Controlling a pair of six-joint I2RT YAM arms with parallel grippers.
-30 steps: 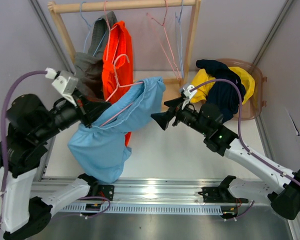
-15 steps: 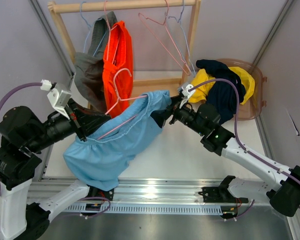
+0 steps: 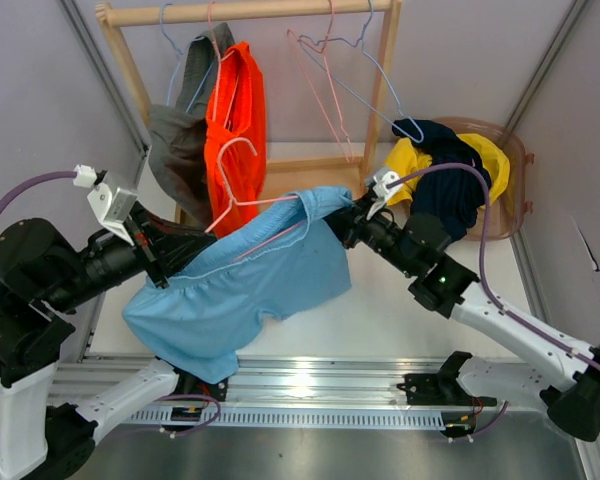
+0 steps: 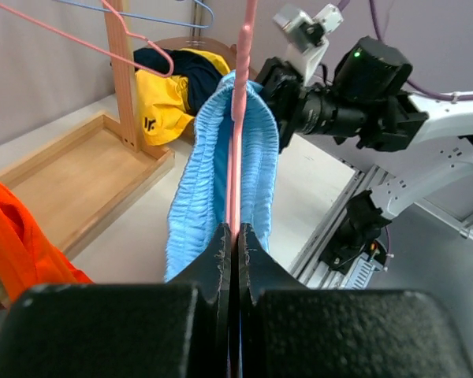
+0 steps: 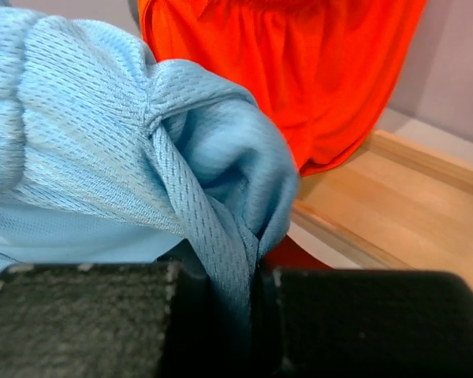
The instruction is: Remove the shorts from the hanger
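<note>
The light blue shorts (image 3: 250,285) hang by their waistband on a pink hanger (image 3: 242,190), stretched between both arms in front of the rack. My left gripper (image 3: 192,245) is shut on the pink hanger's wire (image 4: 238,118), which runs through the blue waistband (image 4: 197,189). My right gripper (image 3: 342,225) is shut on a fold of the light blue shorts (image 5: 102,157) at the waistband's right end. In the wrist views the left gripper (image 4: 236,232) pinches the wire and the right gripper (image 5: 248,272) pinches cloth. Orange shorts (image 3: 235,110) and grey shorts (image 3: 175,135) hang on the rack.
The wooden rack (image 3: 250,12) stands at the back with bare wire hangers (image 3: 330,70) on its right half. Yellow shorts (image 3: 405,165) and dark navy shorts (image 3: 450,185) lie in a brown basket (image 3: 510,200) at the right. Orange shorts (image 5: 299,71) hang just behind the left gripper.
My right gripper shut on the light blue shorts. The shorts are now pulled taut between the arms. The left arm shifted slightly.
</note>
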